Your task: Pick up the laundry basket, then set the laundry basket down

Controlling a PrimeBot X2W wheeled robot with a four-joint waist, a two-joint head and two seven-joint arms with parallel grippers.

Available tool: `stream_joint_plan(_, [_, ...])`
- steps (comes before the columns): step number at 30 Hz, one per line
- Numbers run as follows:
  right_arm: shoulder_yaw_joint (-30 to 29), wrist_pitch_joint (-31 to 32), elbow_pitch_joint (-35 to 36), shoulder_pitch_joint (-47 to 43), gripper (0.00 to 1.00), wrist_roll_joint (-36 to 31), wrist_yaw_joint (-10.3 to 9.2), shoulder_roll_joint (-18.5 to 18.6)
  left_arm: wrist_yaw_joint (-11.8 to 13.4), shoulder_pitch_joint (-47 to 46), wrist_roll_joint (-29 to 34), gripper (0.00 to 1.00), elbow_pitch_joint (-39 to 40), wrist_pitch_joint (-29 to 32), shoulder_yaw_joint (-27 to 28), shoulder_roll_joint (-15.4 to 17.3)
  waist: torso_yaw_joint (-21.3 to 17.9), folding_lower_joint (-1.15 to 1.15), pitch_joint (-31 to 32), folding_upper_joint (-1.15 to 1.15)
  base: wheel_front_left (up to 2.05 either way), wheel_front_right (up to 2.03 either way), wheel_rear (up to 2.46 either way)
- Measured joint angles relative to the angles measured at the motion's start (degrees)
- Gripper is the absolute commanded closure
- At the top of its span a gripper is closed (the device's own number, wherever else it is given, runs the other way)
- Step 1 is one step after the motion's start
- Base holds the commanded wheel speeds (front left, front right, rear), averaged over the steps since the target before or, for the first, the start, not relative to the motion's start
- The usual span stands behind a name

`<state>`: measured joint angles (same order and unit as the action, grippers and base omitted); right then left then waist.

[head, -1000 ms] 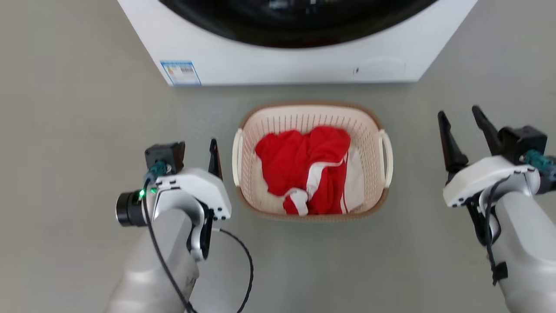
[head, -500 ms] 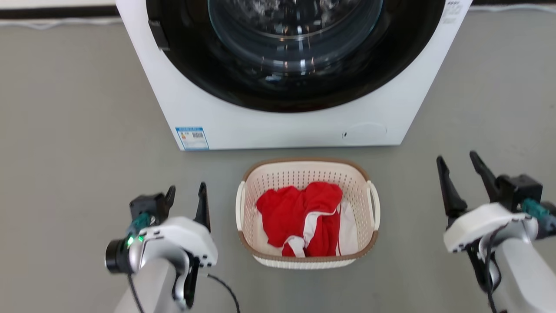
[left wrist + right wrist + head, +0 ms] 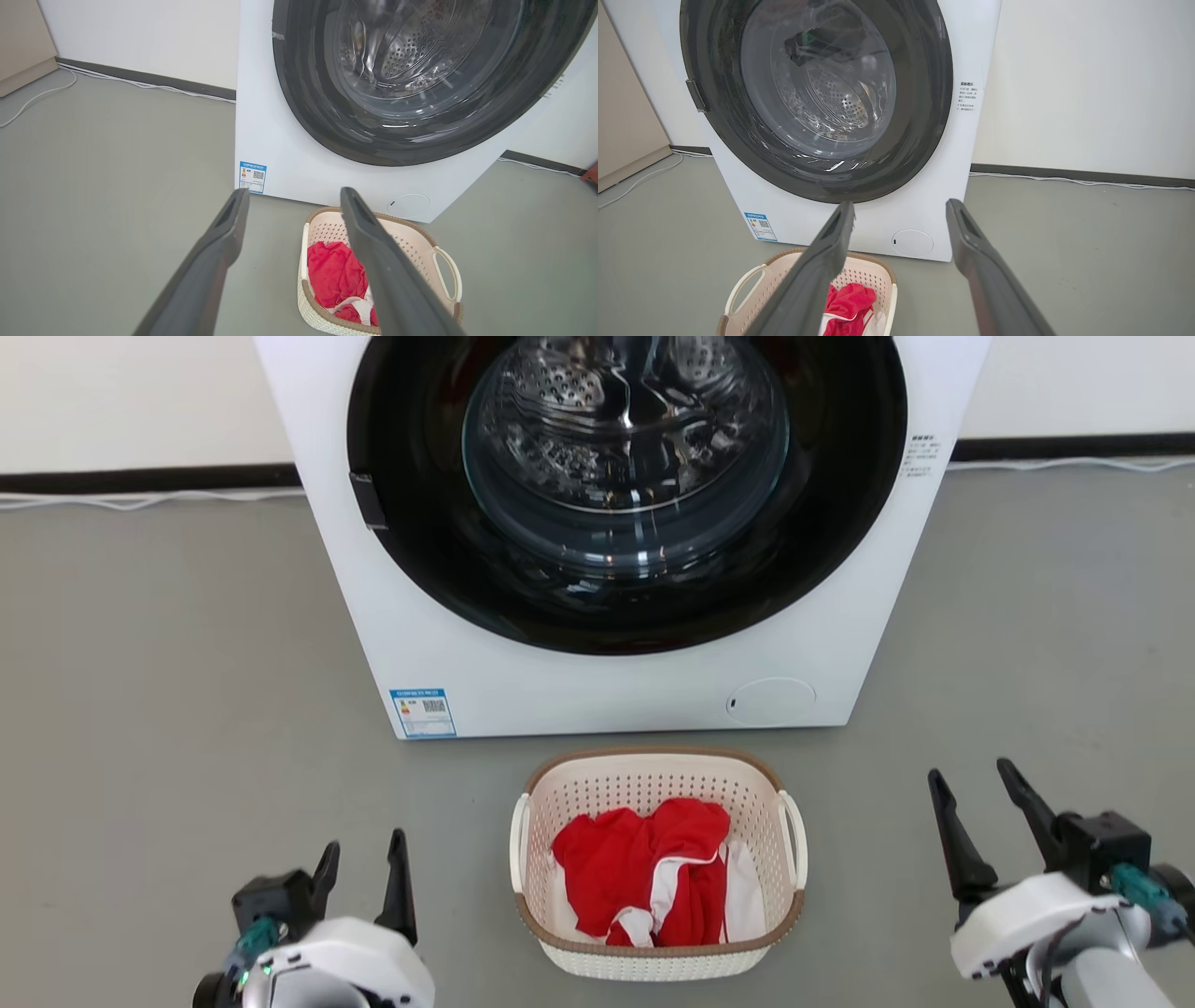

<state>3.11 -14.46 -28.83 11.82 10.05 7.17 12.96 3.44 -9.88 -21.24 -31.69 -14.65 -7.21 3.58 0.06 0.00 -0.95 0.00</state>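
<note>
Bottom centre of the head view, laundry basket (image 3: 653, 782) sits on grey floor (image 3: 187, 663) just below the white washing machine (image 3: 597, 695), red and white clothes (image 3: 635, 868) inside. Left gripper (image 3: 365, 845) lower left, right gripper (image 3: 969, 771) lower right, both with jaws spread wide, empty, clear of the basket.

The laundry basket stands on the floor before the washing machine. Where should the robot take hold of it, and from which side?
Probably by its two white loop handles: left gripper on the left handle from the left, right gripper on the right handle from the right. The laundry basket sits upright, the loops stick out at its sides, and each open gripper stands outside one.
</note>
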Motion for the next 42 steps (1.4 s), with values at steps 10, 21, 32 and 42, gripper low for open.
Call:
stream_joint_plan(10, [-2.1, 0.0, 3.2, -5.5, 0.0, -0.2, 0.0, -1.1, 0.0, 5.9, 1.1, 0.0, 6.3, 0.0, 2.8, -0.3, 0.0, 0.0, 1.8, 0.0, 0.0, 0.0, 0.0])
stream_joint_plan(21, [-3.3, 0.0, 5.6, -9.5, 0.0, -2.1, 0.0, -2.5, 0.0, 9.9, 1.2, 0.0, 9.3, 0.0, 5.0, -0.6, 0.3, 0.0, 3.3, 0.0, 0.0, 0.0, 0.0])
stream_joint_plan(32, [-3.8, 0.0, 6.2, -9.8, 0.0, -2.5, 0.0, -3.1, 0.2, 10.6, 1.2, 0.0, 9.9, 0.0, 5.5, -0.9, 0.7, 0.0, 4.1, 0.0, 0.0, 0.0, 0.0])
stream_joint_plan(42, [-3.4, 0.8, 3.4, -11.9, 1.0, -1.3, -0.09, -4.8, 0.1, 12.6, -0.1, 1.0, 6.6, 0.6, 5.5, -1.6, 0.8, 0.0, 4.4, 0.0, 0.0, 0.0, 0.0])
